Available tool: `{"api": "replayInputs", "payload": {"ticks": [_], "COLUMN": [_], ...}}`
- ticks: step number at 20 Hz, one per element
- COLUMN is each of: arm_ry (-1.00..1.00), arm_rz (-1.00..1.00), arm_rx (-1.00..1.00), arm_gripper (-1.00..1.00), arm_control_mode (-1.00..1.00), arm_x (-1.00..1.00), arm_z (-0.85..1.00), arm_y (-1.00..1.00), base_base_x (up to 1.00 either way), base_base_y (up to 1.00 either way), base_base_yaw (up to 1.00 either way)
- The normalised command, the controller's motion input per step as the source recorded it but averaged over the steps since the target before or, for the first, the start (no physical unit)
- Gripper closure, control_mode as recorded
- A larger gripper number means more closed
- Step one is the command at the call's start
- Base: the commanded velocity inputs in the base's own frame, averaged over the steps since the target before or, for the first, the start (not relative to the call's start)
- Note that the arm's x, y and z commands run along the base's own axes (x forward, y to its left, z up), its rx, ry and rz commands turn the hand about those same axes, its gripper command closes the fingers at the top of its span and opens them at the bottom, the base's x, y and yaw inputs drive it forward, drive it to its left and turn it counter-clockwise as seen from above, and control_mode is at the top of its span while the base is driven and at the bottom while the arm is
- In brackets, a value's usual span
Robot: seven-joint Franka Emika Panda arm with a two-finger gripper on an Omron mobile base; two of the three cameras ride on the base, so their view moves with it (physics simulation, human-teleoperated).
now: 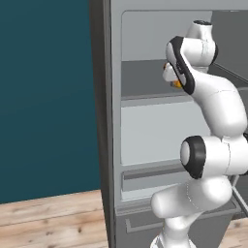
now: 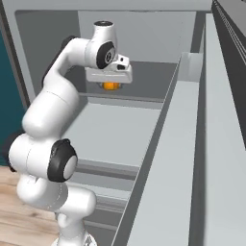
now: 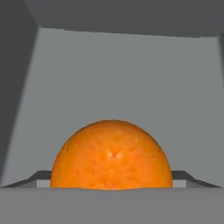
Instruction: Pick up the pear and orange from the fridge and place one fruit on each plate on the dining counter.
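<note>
My gripper (image 2: pixel 111 84) reaches down into the open fridge (image 1: pixel 145 121) over its upper shelf. The orange (image 3: pixel 112 155), a bright dimpled sphere, sits between the two fingertips (image 3: pixel 41 178), which touch it on the left and right sides, so the gripper is shut on it. From the base the orange (image 2: pixel 111 86) peeks out under the white hand, just above the dark shelf, and shows as a small orange spot (image 1: pixel 177 84) behind the forearm. The pear, the plates and the dining counter are out of view.
The fridge's pale walls and ceiling close in around the hand. A lower shelf (image 1: pixel 150 169) and a drawer front (image 1: pixel 145 224) lie below. The open fridge door (image 2: pixel 192 158) stretches along my right. A teal wall (image 1: pixel 43 97) and wooden floor (image 1: pixel 48 218) are to the left.
</note>
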Motion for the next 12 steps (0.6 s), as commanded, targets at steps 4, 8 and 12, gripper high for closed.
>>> {"api": "replayInputs", "payload": {"ticks": [4, 8, 12], "arm_ry": [-0.08, -0.16, -0.09], "arm_rz": [0.00, -0.04, -0.05], "arm_rx": [-0.02, 0.00, 0.00], "arm_gripper": [1.00, 1.00, 1.00], "arm_control_mode": [-1.00, -1.00, -1.00], "arm_x": [-0.56, -0.98, -1.00], "arm_z": [-0.16, 0.07, 0.31], "arm_y": [0.03, 0.10, 0.18], "base_base_x": [0.00, 0.00, 0.00], "base_base_y": [0.00, 0.00, 0.00], "base_base_yaw": [0.00, 0.00, 0.00]}}
